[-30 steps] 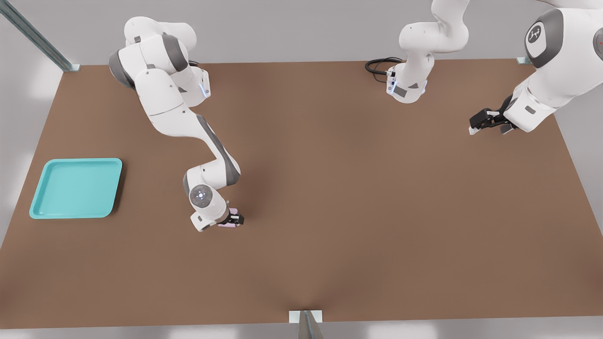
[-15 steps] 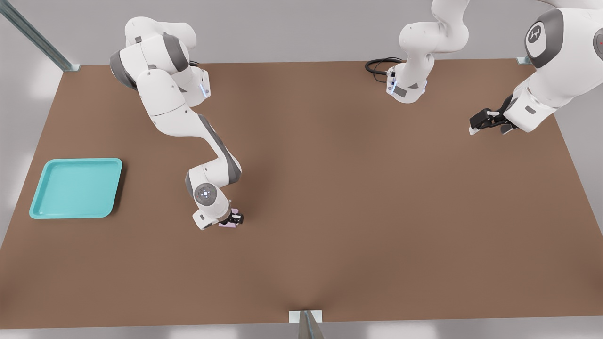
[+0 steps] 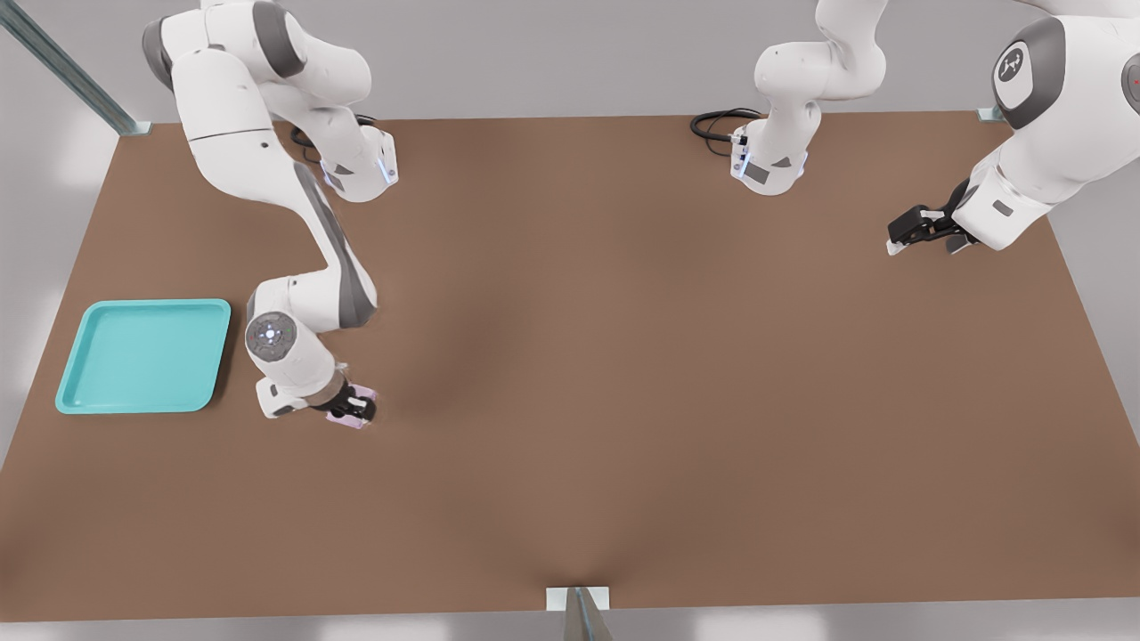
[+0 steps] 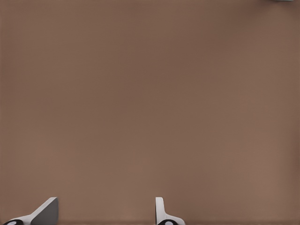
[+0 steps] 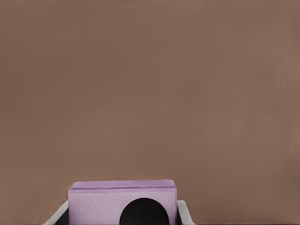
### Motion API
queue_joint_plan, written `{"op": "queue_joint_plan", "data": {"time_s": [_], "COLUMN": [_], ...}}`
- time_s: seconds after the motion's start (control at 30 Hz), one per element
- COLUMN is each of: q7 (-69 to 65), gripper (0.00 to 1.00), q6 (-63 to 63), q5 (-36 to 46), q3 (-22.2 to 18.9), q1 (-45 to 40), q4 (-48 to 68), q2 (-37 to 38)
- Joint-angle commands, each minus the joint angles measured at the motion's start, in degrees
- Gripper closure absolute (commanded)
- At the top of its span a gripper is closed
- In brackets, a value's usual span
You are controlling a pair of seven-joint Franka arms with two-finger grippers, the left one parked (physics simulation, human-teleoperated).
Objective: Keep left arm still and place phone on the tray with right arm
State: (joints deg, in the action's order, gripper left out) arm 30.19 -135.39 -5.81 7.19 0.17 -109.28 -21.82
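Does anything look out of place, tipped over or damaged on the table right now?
Nothing stands out. The gripper is shut on the phone, to the front view's right of the tray, which lies flat and undamaged on the table.

Even, soft overhead light; faint diffuse shadows; renders sharp throughout.

The table (image 3: pixel 677 374) looks matt and brown, with a smooth, even surface. Near its edge, the tray (image 3: pixel 142 356) seems smooth turquoise plastic with a soft shine. Right of the tray, the gripper (image 3: pixel 349 409) is matt black and holds the phone (image 5: pixel 123 202), whose pale lilac surface shows a fine leather-like grain.
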Motion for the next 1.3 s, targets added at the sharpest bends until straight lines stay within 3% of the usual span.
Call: {"op": "queue_joint_plan", "data": {"time_s": [0.0,0.07,0.27,0.5,0.53,0.57,0.67,0.73,0.87,0.9,0.93,0.97,1.0,1.03,1.07,1.27], "q7": [-19.99,-25.44,-49.25,-62.62,-63.59,-63.59,-63.85,-62.1,-38.99,-35.64,-34.59,-34.5,-34.93,-34.41,-34.32,-31.86], "gripper": [0.19,0.2,0.2,0.2,0.16,0.0,0.0,0.0,0.0,0.0,0.0,0.0,0.0,0.0,0.0,0.0], "q6": [2.67,2.41,2.41,0.39,0.39,0.56,3.46,15.85,28.25,30.35,36.23,42.03,45.12,47.67,45.84,45.04], "q5": [0.01,-0.08,0.18,0.19,0.19,0.19,0.27,0.27,-9.13,-8.96,-7.73,-3.96,-1.14,1.77,1.85,2.65], "q3": [5.81,12.06,12.68,12.67,12.67,12.67,13.64,20.32,42.64,42.74,27.12,16.24,-1.63,-10.52,-11.23,-13.52], "q1": [-10.44,-22.05,-40.68,-51.32,-52.02,-52.38,-52.11,-51.85,-51.59,-47.38,-31.05,-20.87,-5.81,2.02,2.82,6.68], "q4": [-3.04,-6.12,-10.34,-9.55,-8.93,-8.58,-3.66,9.51,22.0,22.8,26.12,31.04,31.67,30.01,25.63,24.38], "q2": [2.48,3.97,5.91,-1.12,-2.09,-2.18,-2.27,-1.91,-0.77,3.62,7.14,7.84,12.32,15.92,18.47,19.62]}}
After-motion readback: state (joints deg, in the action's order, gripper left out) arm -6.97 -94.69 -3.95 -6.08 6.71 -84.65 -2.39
